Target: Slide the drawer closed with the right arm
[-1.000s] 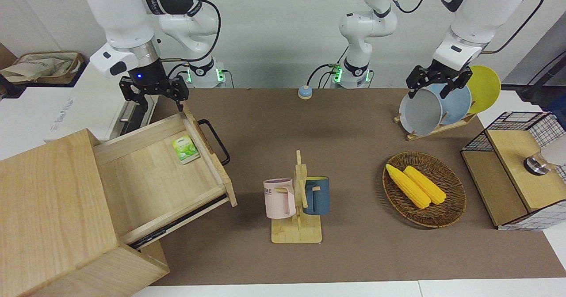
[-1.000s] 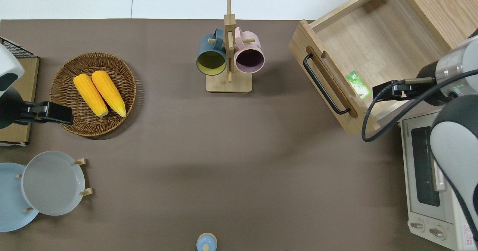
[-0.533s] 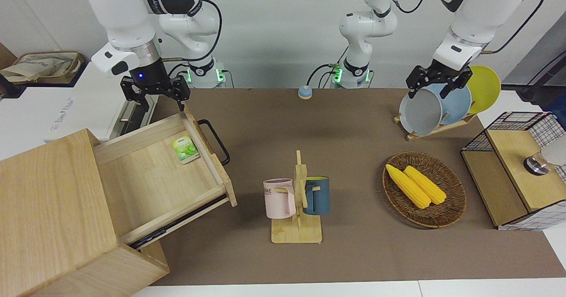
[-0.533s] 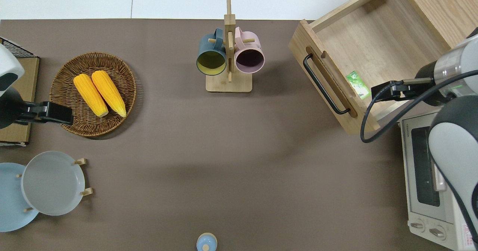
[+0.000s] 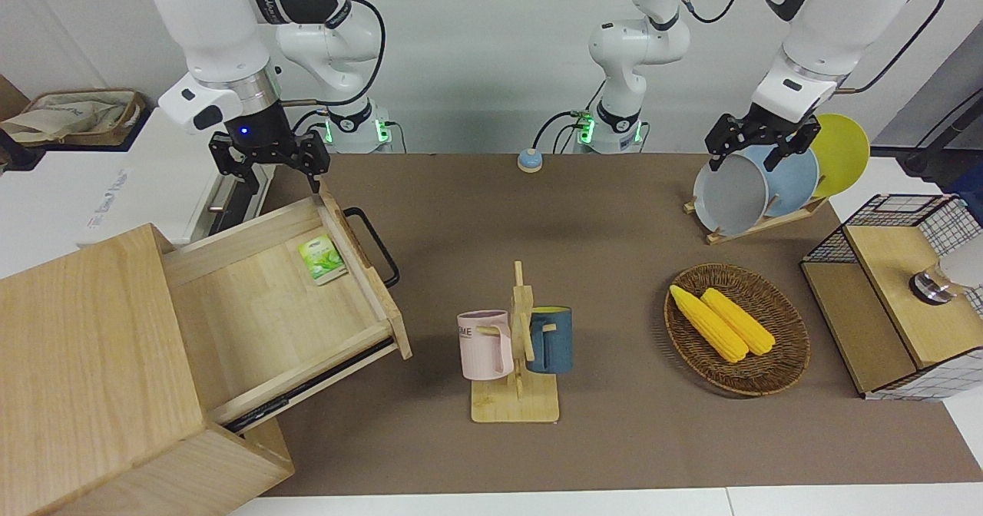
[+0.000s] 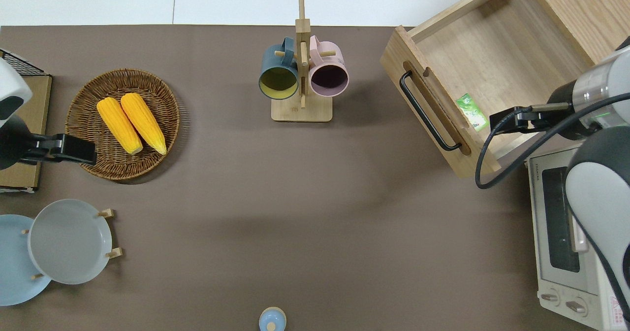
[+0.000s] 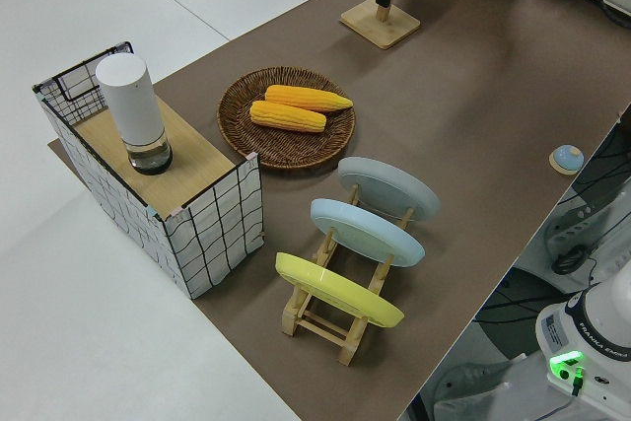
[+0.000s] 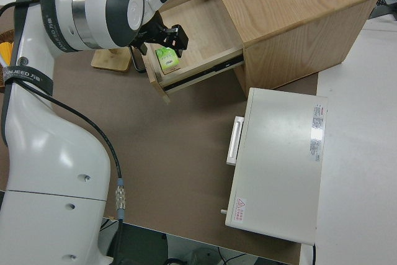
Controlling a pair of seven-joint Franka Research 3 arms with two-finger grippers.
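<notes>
— Where's the drawer (image 5: 269,301) rel. to you?

— Pulled well out of the cabinet (image 5: 92,370), at my end of the table. My right gripper (image 5: 270,169) hangs up in the air w/ fingers spread wide, holding nothing. From overhead I'm over the drawer's corner nearest the robots, just inside the front panel, approx. by the green packet (image 6: 471,112) lying in the drawer.

— And the handle?

— Black bar handle (image 6: 427,112) is on the front face, pointing toward the mug rack (image 5: 516,347) at mid-table. I'm not touching it or the wood.

— Other arm?

— Left gripper (image 5: 760,143) is parked, fingers apart too. Toaster oven (image 6: 566,232) sits beside the drawer, nearer the robots.
</notes>
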